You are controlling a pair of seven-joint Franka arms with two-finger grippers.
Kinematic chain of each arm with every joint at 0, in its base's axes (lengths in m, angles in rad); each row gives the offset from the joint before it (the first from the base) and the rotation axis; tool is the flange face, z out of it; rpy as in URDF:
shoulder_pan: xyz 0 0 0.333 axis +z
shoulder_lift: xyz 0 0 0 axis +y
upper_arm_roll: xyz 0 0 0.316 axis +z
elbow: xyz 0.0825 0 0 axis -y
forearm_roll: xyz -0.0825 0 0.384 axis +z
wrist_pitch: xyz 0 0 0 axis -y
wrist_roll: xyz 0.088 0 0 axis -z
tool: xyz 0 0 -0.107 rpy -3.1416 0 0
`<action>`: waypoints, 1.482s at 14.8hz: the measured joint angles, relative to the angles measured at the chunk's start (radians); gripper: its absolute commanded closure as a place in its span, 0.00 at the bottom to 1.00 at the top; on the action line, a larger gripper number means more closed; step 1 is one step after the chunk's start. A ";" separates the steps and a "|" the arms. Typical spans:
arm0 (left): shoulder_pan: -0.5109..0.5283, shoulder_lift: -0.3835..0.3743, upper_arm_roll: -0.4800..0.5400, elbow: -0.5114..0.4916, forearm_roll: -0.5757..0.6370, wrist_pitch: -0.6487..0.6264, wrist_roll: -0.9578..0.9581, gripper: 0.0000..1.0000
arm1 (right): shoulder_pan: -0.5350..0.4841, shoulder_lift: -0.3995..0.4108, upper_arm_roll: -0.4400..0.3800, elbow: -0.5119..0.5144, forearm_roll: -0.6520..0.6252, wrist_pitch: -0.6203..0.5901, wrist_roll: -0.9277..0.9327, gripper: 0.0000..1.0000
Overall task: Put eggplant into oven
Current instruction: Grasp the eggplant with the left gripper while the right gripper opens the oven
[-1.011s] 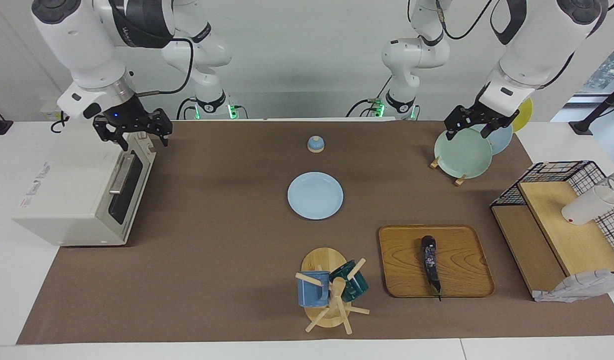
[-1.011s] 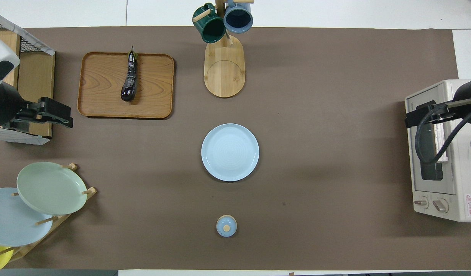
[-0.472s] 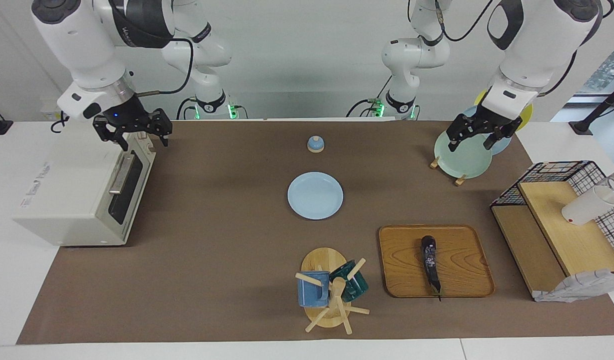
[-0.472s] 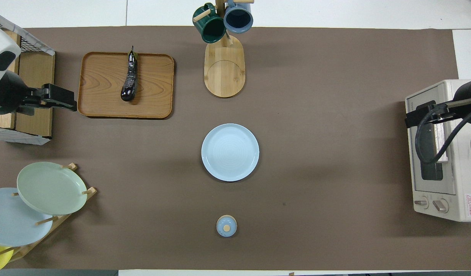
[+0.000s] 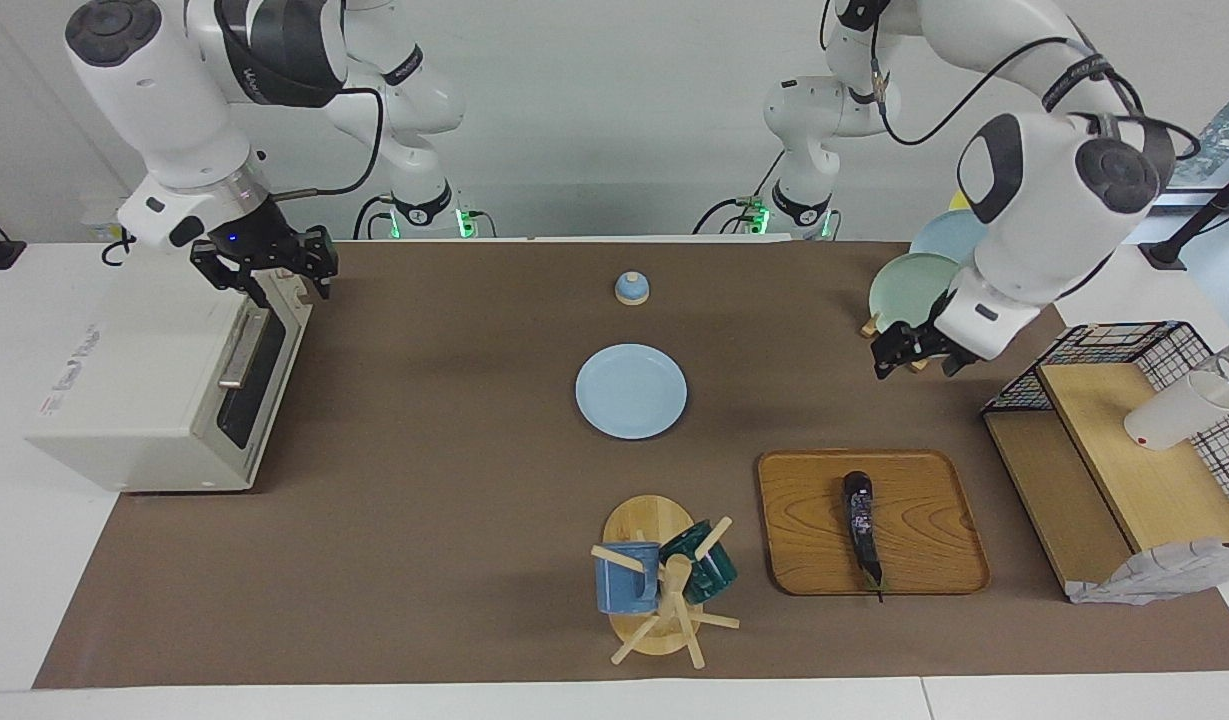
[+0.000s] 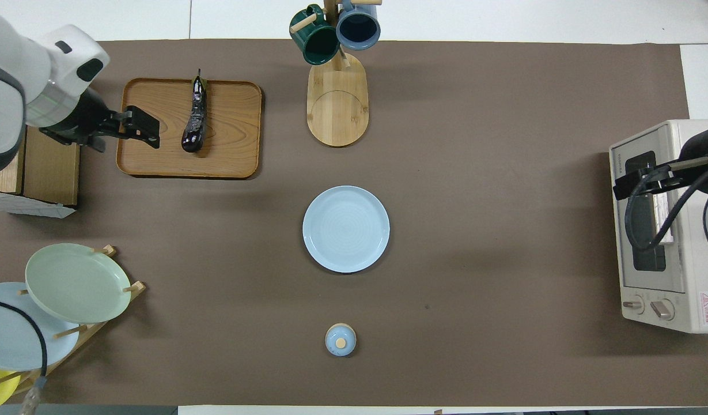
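The eggplant (image 5: pixel 861 525) (image 6: pixel 195 115), dark and glossy, lies on the wooden tray (image 5: pixel 934 480) (image 6: pixel 152 144). My left gripper (image 5: pixel 914 368) (image 6: pixel 149 122) hangs open in the air over the tray's edge toward the left arm's end, beside the eggplant and clear of it. The cream oven (image 5: pixel 144 390) (image 6: pixel 659 288) stands at the right arm's end with its door closed. My right gripper (image 5: pixel 294 290) (image 6: pixel 624 185) sits at the door's upper edge, above the bar handle (image 5: pixel 239 350), fingers apart. I cannot tell whether it touches the door.
A light blue plate (image 5: pixel 631 391) lies mid-table, with a small blue lid (image 5: pixel 631 288) nearer the robots. A mug rack (image 5: pixel 659 580) stands beside the tray. A plate rack (image 5: pixel 914 290) and a wire basket with boards (image 5: pixel 1124 440) fill the left arm's end.
The left arm swung out to the tray's edge beside the eggplant. The right gripper stayed at the oven door, and its fingers drew somewhat closer together.
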 measured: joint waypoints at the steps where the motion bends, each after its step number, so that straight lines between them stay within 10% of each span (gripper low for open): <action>1: 0.000 0.052 -0.005 0.024 0.000 0.010 0.015 0.00 | -0.012 -0.010 -0.001 -0.032 -0.001 0.028 -0.006 1.00; 9: 0.000 0.319 -0.034 0.114 0.034 0.265 0.109 0.00 | -0.102 -0.045 -0.007 -0.228 -0.090 0.195 -0.013 1.00; 22: -0.013 0.339 -0.036 0.029 0.084 0.370 0.137 0.00 | -0.127 -0.043 -0.005 -0.312 -0.154 0.274 -0.014 1.00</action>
